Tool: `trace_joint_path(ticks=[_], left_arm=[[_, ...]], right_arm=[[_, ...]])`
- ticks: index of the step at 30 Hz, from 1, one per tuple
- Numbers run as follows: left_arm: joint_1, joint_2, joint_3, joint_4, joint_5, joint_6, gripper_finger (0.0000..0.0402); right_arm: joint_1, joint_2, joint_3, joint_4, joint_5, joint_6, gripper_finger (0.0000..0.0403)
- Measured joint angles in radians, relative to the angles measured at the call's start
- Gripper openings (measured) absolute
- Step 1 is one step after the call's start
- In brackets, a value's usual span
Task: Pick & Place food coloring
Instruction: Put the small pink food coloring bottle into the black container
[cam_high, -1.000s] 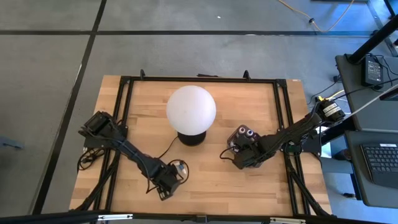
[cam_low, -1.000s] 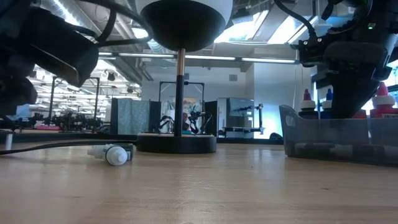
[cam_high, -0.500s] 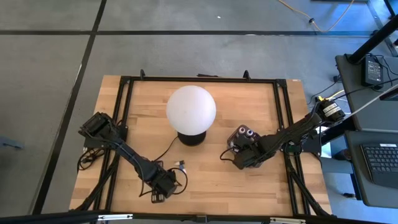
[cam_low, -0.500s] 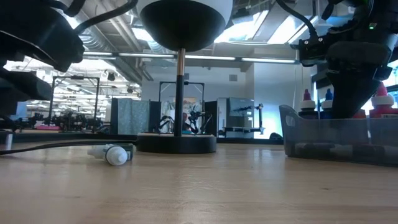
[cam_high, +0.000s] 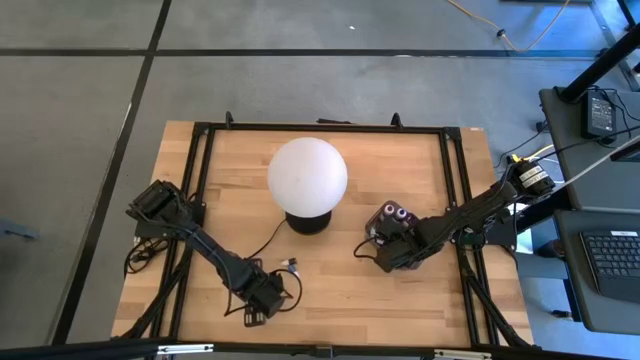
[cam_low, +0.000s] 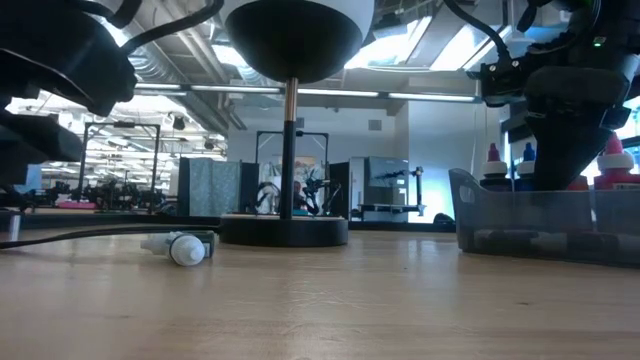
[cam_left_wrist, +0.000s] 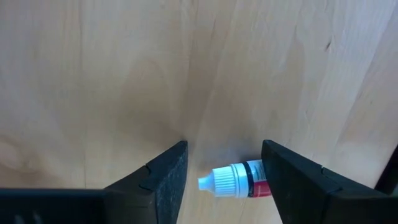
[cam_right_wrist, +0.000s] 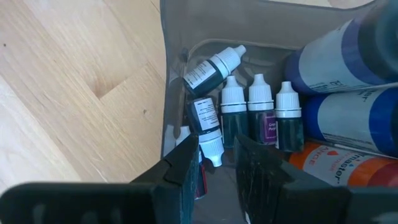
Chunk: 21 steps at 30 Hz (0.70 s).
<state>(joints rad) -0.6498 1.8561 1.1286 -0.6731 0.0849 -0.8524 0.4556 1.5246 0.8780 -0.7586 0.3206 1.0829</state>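
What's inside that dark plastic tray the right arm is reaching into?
The tray holds small dropper bottles with white caps, some upright, some toppled, beside larger blue bottles and an orange one. The right gripper covers whatever lies under its fingers.

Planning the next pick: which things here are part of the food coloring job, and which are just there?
Job:
- bottle lying on the table, between the open left gripper fingers
- bottles in the tray, right gripper above

Just there:
- globe lamp
- lamp cord
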Motion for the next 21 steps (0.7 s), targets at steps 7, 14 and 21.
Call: trace_joint_path(ticks=[7, 14, 21], left_arm=[[0.013, 0.000, 0.002, 0.015, 0.031, -0.084, 0.0264], [0.007, 0.000, 0.004, 0.027, 0.063, -0.067, 0.0330], [-0.016, 0.000, 0.004, 0.027, 0.040, -0.008, 0.0344]], right_arm=[[0.000, 0.000, 0.000, 0.001, 0.000, -0.023, 0.0106], [0.000, 0.000, 0.000, 0.002, 0.000, -0.026, 0.0106], [0.000, 0.000, 0.000, 0.004, 0.000, -0.043, 0.0106]])
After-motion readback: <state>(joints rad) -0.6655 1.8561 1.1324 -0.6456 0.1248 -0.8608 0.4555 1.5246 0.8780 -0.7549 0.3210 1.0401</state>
